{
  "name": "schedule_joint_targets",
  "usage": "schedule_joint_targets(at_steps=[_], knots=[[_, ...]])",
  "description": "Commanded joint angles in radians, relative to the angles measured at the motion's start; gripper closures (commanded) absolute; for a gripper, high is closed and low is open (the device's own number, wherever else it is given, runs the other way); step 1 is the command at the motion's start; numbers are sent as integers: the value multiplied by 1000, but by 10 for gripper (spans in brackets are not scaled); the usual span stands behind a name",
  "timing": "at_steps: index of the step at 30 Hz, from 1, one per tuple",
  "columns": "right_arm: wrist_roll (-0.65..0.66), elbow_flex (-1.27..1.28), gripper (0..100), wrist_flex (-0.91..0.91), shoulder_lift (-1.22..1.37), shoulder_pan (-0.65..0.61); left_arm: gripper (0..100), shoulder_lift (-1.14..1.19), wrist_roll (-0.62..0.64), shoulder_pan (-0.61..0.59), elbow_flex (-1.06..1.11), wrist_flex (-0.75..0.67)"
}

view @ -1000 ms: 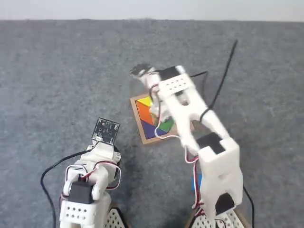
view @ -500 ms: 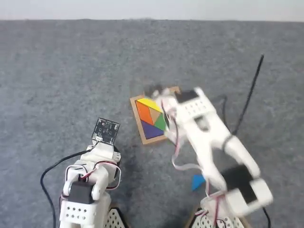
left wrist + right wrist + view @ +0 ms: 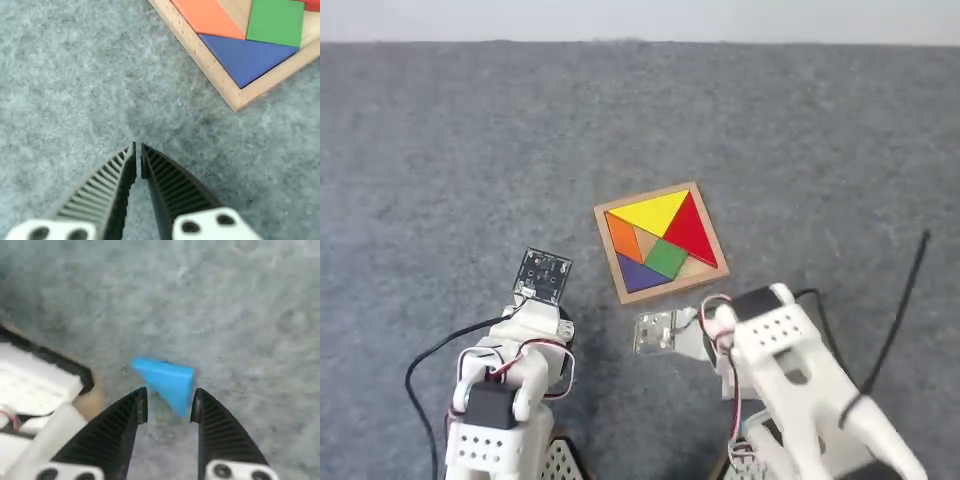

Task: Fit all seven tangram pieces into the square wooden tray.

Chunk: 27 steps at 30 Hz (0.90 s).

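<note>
Right gripper [image 3: 169, 392] is hanging with jaws partly open, the blue triangle [image 3: 165, 377] lying just ahead between the tips. It's probably light, stiff, a bit slick, so I'm thinking pinch across two edges. Left gripper [image 3: 138, 146] is sitting nearly closed, tray [image 3: 200, 50] just ahead.

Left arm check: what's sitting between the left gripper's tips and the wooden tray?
Nothing. In the left wrist view, the stretch between the left gripper and the wooden tray is bare grey carpet.
</note>
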Motion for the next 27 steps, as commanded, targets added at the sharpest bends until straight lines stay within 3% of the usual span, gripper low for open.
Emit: schedule_joint_targets(at_steps=[1, 8, 14, 22, 27], knots=[[77, 20, 840, 53, -127, 10, 981, -18, -3, -3, -10, 3], [135, 127, 831, 24, -199, 8, 981, -18, -3, -3, -10, 3], [141, 161, 721, -19, -202, 8, 981, -18, -3, -3, -10, 3], [226, 163, 723, 21, -199, 8, 981, -18, -3, -3, -10, 3], [276, 163, 779, 42, -197, 8, 981, -18, -3, -3, -10, 3]])
